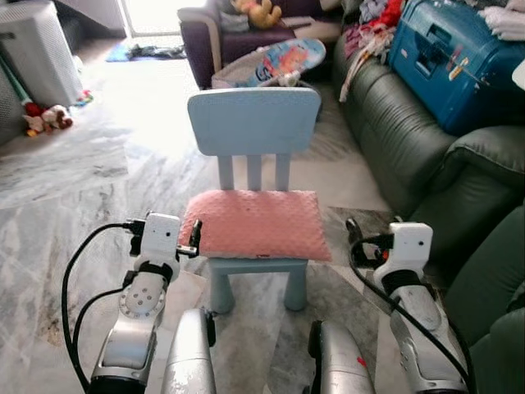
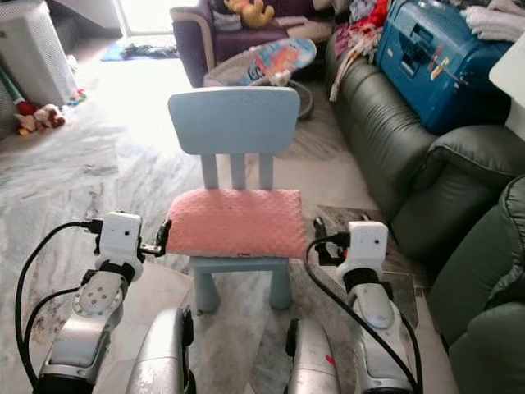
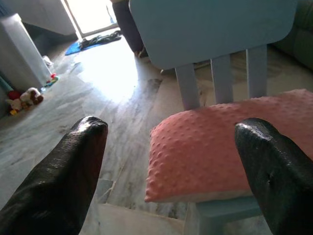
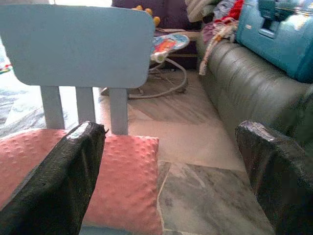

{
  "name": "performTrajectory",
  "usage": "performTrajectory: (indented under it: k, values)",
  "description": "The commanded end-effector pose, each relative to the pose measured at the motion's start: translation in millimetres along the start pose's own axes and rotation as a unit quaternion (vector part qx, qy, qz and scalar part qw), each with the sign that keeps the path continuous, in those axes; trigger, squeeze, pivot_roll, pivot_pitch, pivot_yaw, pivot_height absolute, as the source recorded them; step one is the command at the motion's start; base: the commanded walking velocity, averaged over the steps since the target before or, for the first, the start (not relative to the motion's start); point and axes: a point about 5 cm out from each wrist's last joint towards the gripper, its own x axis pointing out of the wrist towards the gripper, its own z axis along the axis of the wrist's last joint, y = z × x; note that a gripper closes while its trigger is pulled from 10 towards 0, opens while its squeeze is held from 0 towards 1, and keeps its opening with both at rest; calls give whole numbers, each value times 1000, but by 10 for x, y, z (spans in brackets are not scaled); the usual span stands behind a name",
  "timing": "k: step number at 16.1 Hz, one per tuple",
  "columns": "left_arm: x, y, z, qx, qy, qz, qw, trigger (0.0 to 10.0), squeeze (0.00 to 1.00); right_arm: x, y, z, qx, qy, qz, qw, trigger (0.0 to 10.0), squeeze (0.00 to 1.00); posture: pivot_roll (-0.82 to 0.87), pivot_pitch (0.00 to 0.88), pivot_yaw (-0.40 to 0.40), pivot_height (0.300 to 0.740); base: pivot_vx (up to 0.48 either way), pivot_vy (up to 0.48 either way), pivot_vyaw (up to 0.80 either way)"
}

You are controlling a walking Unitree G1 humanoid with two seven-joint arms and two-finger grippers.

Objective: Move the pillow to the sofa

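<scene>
Pink dimpled pillow [image 1: 256,223] lies flat on the seat of a small light-blue child's chair [image 1: 253,123], dead ahead, long axis running left-right across the robot. Left claw [image 3: 171,161] sits just beside the pillow's left edge, right claw [image 4: 168,171] just beside its right edge; both spread wide, holding nothing. Left looks marginally nearer. Grey marble floor [image 1: 98,180] underneath. Dark green leather sofa [image 1: 410,139] stands on the right, a blue suitcase [image 1: 455,57] on it.
</scene>
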Motion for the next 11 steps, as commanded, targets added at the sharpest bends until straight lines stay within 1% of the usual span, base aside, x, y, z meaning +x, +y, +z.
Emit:
performTrajectory:
  k: [1, 6, 11]
  values:
    - [2, -6, 55, -1, -11, -5, 1000, 10000, 0, 37, 60, 44, -11, -13, 20, 1000, 10000, 0, -17, 0, 5, 610, 326, 0, 0]
    - [-21, -1, 28, 2, -6, -9, 1000, 10000, 0, 24, 52, 31, -9, -10, 20, 1000, 10000, 0, -16, 0, 7, 610, 331, 0, 0]
    - [-13, -36, 33, 0, -5, -13, 1000, 10000, 0, 41, 49, 41, -11, -13, 21, 1000, 10000, 0, -21, 0, 8, 610, 311, 0, 0]
